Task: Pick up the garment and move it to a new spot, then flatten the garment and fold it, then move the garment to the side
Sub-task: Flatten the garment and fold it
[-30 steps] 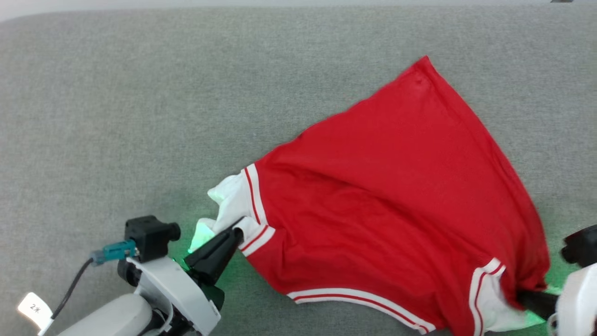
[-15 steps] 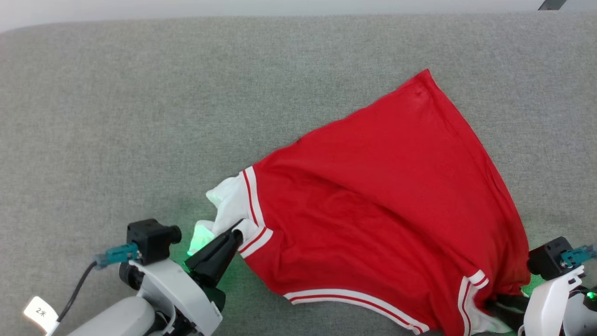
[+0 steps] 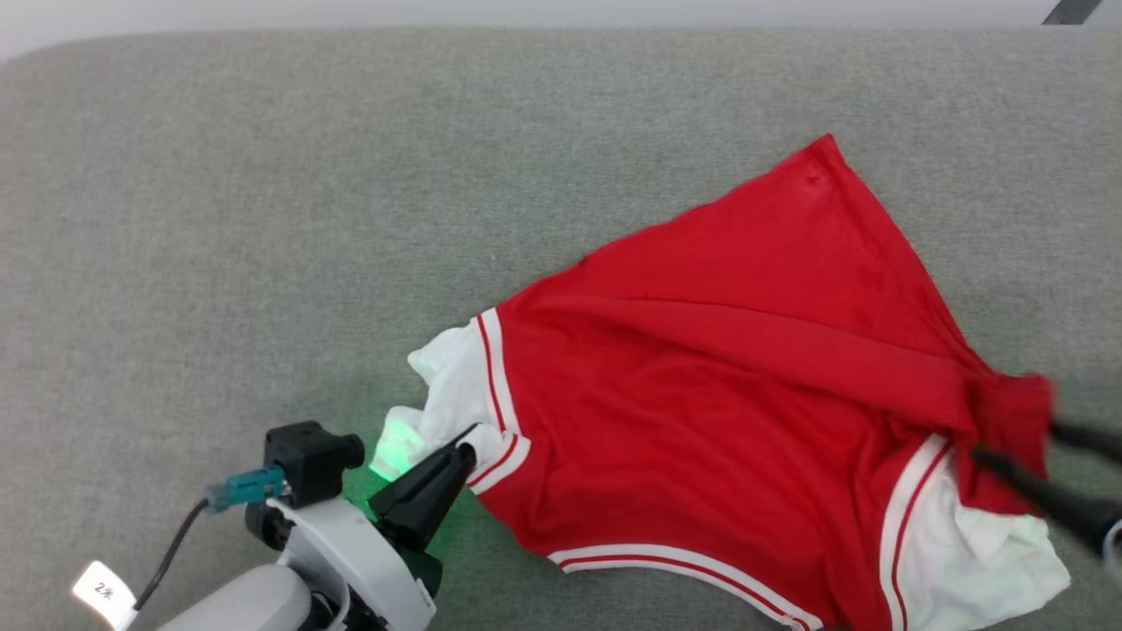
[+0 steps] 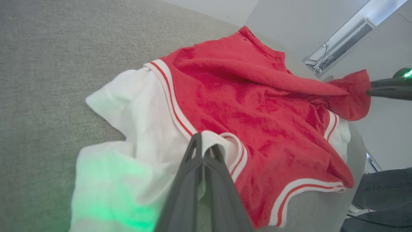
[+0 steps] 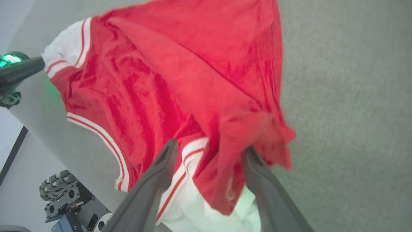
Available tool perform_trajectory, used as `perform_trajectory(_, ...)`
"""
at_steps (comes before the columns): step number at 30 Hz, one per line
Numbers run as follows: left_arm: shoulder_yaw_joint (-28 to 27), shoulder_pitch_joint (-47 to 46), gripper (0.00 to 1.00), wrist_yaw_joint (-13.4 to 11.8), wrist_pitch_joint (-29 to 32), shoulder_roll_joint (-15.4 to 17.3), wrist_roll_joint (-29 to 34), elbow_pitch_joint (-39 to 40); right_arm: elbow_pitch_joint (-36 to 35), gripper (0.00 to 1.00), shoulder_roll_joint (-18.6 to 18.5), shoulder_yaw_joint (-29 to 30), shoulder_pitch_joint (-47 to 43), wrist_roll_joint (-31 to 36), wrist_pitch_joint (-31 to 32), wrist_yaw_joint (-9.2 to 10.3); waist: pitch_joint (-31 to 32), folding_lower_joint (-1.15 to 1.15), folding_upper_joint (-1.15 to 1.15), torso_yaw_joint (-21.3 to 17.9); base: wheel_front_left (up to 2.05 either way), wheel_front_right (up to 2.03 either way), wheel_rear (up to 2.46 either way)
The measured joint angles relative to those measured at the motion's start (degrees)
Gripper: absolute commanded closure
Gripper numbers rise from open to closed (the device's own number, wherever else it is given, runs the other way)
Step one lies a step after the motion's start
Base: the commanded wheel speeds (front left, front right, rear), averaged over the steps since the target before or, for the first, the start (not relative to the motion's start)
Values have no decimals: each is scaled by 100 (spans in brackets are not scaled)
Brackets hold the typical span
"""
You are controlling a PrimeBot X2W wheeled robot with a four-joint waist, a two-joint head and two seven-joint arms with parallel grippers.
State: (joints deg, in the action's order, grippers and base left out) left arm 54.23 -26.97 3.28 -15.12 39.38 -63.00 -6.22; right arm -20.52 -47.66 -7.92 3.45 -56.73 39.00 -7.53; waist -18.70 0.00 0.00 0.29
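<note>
Left gripper (image 3: 465, 451) pinches the garment's (image 3: 701, 412) white sleeve (image 3: 451, 386) near-left, likely anchoring it, while right gripper (image 3: 1017, 443) stands spread around a bunched red fold (image 3: 1008, 399) at right, garment rumpled on bench (image 3: 263, 175).

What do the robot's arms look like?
The left arm is smooth and pale grey-white, with a black boxy camera, a teal plug, a black cable and a white tag marked 2. A green light glows there. The left tool and right tool each have two long, dark, tapering fingers.
</note>
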Motion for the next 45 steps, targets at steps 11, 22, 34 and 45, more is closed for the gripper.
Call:
perform_trajectory(11, 21, -263, 100, 115, 22, -240, 101, -116, 1078, 0, 471, -320, 2591, 777, -223, 0, -272, 0, 0, 289, 0, 0, 0)
perform_trajectory(22, 51, -636, 100, 255, 21, -684, 256, -378, 3549, 0, 537, -2141, 4589, 1396, -568, 0, -685, 0, 0, 673, 0, 0, 0)
perform_trajectory(34, -3, -795, 100, 378, -5, -960, 363, -579, 4690, 100, 533, -3517, 5648, 813, -142, 0, -979, 0, 0, 896, 0, 0, 0)
perform_trajectory(45, -238, -1036, 100, 404, 57, -880, -210, -204, 5590, 100, 600, -3337, 5911, 319, -809, -1, -729, 0, 0, 855, 0, 0, 0)
